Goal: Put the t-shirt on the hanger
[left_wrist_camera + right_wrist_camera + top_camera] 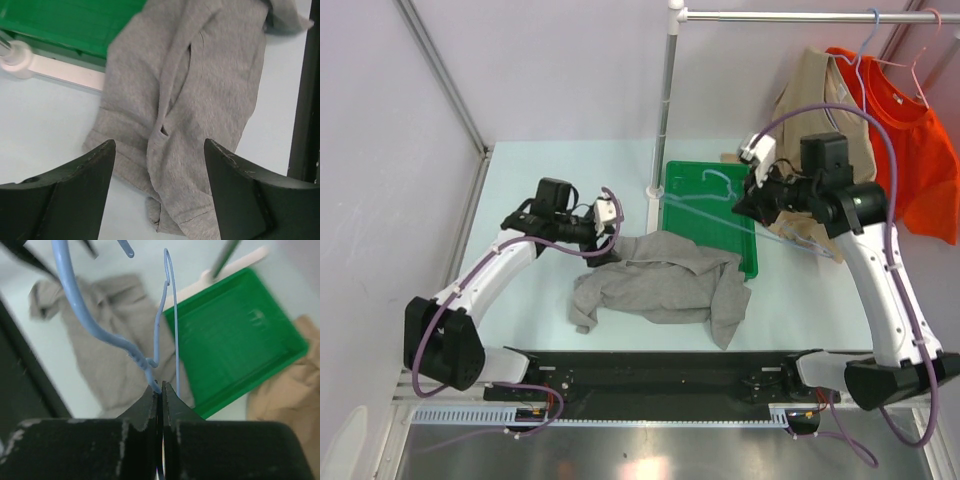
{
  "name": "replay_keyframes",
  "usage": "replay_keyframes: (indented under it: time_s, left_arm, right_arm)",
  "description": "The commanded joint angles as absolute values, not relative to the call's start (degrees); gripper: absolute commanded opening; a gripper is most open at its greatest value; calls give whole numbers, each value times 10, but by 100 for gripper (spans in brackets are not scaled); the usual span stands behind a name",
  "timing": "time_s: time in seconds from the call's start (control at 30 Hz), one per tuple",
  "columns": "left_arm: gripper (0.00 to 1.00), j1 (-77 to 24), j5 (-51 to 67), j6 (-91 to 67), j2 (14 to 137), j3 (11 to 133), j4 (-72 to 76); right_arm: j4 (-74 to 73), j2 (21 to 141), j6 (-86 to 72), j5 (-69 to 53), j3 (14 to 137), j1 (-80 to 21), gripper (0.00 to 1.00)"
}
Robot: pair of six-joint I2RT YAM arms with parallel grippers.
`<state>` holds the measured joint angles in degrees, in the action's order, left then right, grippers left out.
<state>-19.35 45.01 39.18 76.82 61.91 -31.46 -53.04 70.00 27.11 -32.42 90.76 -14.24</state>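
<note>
The grey t-shirt [660, 288] lies crumpled on the table in front of the green tray. It also shows in the left wrist view [200, 100] and the right wrist view [95, 340]. My left gripper [610, 232] is open and empty, hovering just above the shirt's left part [159, 150]. My right gripper [745, 205] is shut on the pale blue wire hanger [150, 365], pinching it near the twisted neck. The hanger [720, 200] hangs in the air over the tray.
A green tray [745, 262] sits behind the shirt, next to a white rack post and foot [660, 150]. A tan shirt [820, 100] and an orange-red shirt [920, 130] hang on the rail at the back right. A black rail [650, 370] runs along the near edge.
</note>
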Motion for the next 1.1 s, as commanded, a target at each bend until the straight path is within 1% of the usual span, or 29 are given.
replay_keyframes:
  time_s: [0.0, 0.07, 0.23, 0.5, 0.63, 0.73, 0.83, 0.87, 0.93, 0.97, 1.03, 1.07]
  left_arm:
    - [74, -196, 476, 515, 784, 581, -319]
    - [72, -196, 467, 544, 799, 564, -311]
    - [70, -196, 447, 570, 831, 545, -281]
    - [72, -215, 429, 591, 874, 542, -243]
    - [69, -225, 417, 601, 892, 548, -229]
    - [63, -231, 415, 602, 902, 555, -222]
    - [52, -233, 417, 607, 911, 566, -226]
    - [43, -234, 418, 612, 912, 572, -231]
    - [34, -234, 418, 622, 914, 577, -245]
    - [26, -234, 417, 625, 913, 580, -250]
    - [20, -234, 417, 628, 910, 585, -256]
    - [20, -234, 416, 628, 909, 587, -261]
  right_arm:
    - [-721, 748, 424, -421, 956, -163, 0]
    - [-756, 762, 458, -426, 962, -180, 0]
    - [-799, 781, 499, -420, 962, -212, 0]
    - [-764, 844, 512, -367, 962, -249, 0]
    - [-730, 863, 504, -345, 959, -251, 0]
    - [-700, 869, 484, -332, 945, -254, 0]
    - [-666, 870, 475, -321, 937, -256, 0]
    - [-658, 870, 476, -320, 937, -256, 0]
    - [-656, 874, 477, -320, 938, -256, 0]
    - [-657, 877, 482, -320, 939, -256, 0]
    - [-659, 886, 488, -322, 938, -256, 0]
    - [-660, 888, 493, -323, 938, -256, 0]
